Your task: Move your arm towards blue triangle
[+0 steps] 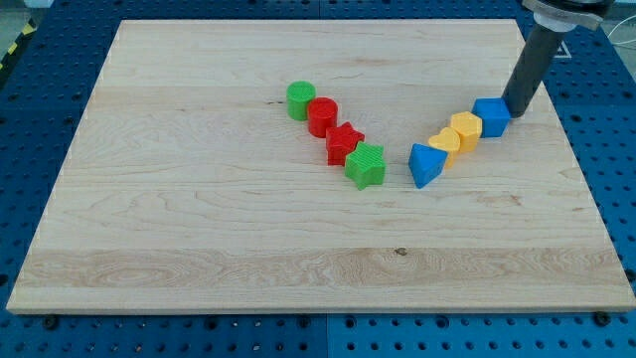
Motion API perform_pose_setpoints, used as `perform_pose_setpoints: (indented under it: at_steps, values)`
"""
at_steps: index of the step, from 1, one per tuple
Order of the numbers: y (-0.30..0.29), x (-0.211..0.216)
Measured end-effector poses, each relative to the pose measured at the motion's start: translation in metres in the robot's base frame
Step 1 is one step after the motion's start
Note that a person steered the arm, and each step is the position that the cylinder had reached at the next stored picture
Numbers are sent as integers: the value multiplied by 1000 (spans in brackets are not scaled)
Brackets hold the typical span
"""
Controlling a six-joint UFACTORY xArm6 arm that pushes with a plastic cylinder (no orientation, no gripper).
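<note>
The blue triangle [425, 164] lies right of the board's middle, at the lower left end of a slanted row of blocks. Up and to the right of it come a yellow block [445, 142], a yellow hexagon [465, 128] and a blue cube [491, 116]. My tip [516, 112] rests on the board right beside the blue cube's right side, at the far end of the row from the blue triangle. The dark rod rises from there toward the view's top right.
A second slanted row sits left of the blue triangle: a green cylinder [301, 99], a red cylinder [322, 116], a red star [344, 143] and a green star [366, 165]. The wooden board [199, 229] rests on a blue perforated table.
</note>
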State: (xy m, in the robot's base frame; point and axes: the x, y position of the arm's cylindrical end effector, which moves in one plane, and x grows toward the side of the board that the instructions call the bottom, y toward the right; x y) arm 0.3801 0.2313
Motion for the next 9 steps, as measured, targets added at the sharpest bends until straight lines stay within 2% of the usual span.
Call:
perform_pose_setpoints:
  at_steps: [3,5,7,9]
  values:
    - [-41,-9]
    - [-41,-56]
    - [-8,-60]
    - [-6,-59]
